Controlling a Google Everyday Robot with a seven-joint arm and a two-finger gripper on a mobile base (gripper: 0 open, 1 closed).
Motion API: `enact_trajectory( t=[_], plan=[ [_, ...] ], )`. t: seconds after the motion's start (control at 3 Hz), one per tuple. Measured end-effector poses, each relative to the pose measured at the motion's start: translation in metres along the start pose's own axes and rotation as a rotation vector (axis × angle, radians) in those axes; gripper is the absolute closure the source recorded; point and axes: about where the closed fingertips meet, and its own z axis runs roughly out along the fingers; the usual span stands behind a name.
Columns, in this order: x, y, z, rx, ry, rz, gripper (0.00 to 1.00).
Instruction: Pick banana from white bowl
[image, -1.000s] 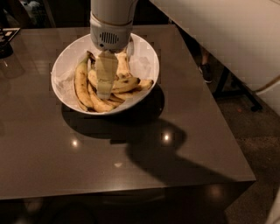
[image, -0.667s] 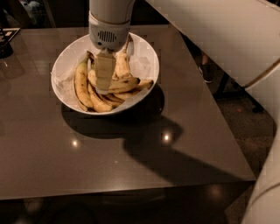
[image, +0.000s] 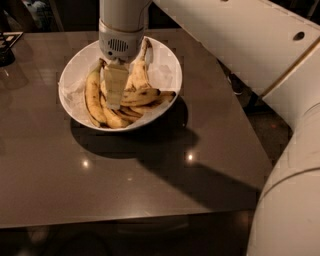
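Against the earlier views, the gripper (image: 115, 97) sits slightly further left, low inside the white bowl (image: 165, 60) among the fruit, and the bowl has not shifted. The arm (image: 240, 50) now fills more of the right side, and a thick part of it covers the lower right corner. The gripper is still open and has hold of nothing, its tip buried between the bananas. The banana (image: 92, 95) lies along the left inner side of the bowl, just beside the gripper, curving from the far rim toward the near one. The bowl stands on the far half of the table (image: 125, 175), well back from the near edge and nearer the right edge. Broad bare tabletop lies in front and to the left.
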Motion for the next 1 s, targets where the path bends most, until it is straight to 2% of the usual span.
enact_trajectory(
  t=[0.67,1.0],
  plan=[
    [0.003,-0.001,0.030,-0.067,0.019,0.024,0.29],
    [0.021,-0.005,0.046,-0.093,0.042,0.065,0.27]
  ],
)
